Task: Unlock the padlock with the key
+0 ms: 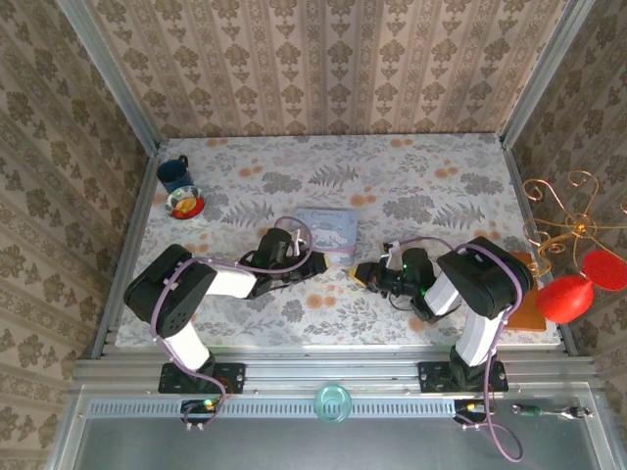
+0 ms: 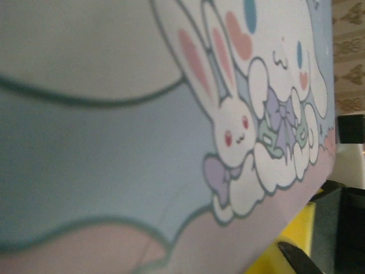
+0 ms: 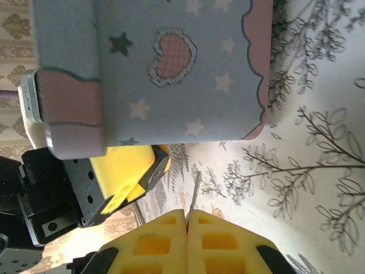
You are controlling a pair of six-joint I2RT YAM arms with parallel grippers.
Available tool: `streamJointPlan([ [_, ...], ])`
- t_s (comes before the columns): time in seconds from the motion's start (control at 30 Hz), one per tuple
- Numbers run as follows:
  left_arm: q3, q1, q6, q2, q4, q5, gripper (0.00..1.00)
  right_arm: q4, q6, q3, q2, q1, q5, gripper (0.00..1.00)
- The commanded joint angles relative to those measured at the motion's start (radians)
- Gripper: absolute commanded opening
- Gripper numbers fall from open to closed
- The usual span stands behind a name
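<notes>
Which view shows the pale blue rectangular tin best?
The top external view: the pale blue rectangular tin shows nearly whole. The left wrist view gives its rabbit picture close up; the right wrist view, its starred side.

Smooth satin-finish printed tin (image 3: 171, 74); thin bare grey metal key (image 3: 195, 191); matt floral table surface (image 3: 319, 171)

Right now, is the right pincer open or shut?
Shut: the yellow pads of the right pincer meet, pinching the key.

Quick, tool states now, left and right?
Left tool: up against the tin; open or shut cannot be told.
Right tool: shut on the key.
</notes>
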Motion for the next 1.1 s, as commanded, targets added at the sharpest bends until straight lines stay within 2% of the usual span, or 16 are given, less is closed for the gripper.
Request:
streamJointPlan([
  [0.0,0.030,0.001,0.052,-0.031,-0.145,-0.052,0.20,-0.094,-0.081,-0.011,-0.042,0.008,0.017,0.00],
  [0.27,0.048,-0.013,0.148,-0.077,-0.328,-0.166,0.35,-0.324,-0.199,0.003,-0.170,0.036,0.057,0.00],
  [0.47,0.105,-0.094,0.214,-0.169,-0.603,-0.438,0.44,-0.421,-0.243,0.010,-0.239,0.064,0.094,0.00],
  [0.63,0.137,-0.154,0.198,-0.164,-0.625,-0.498,0.47,-0.472,-0.270,0.010,-0.285,0.082,0.121,0.00],
  [0.8,0.177,-0.182,0.198,-0.092,-0.555,-0.486,0.52,-0.475,-0.275,0.012,-0.301,0.097,0.132,0.00],
  [1.07,0.328,-0.200,0.243,0.024,-0.732,-0.638,0.51,-0.429,-0.279,-0.005,-0.304,0.111,0.134,0.00],
])
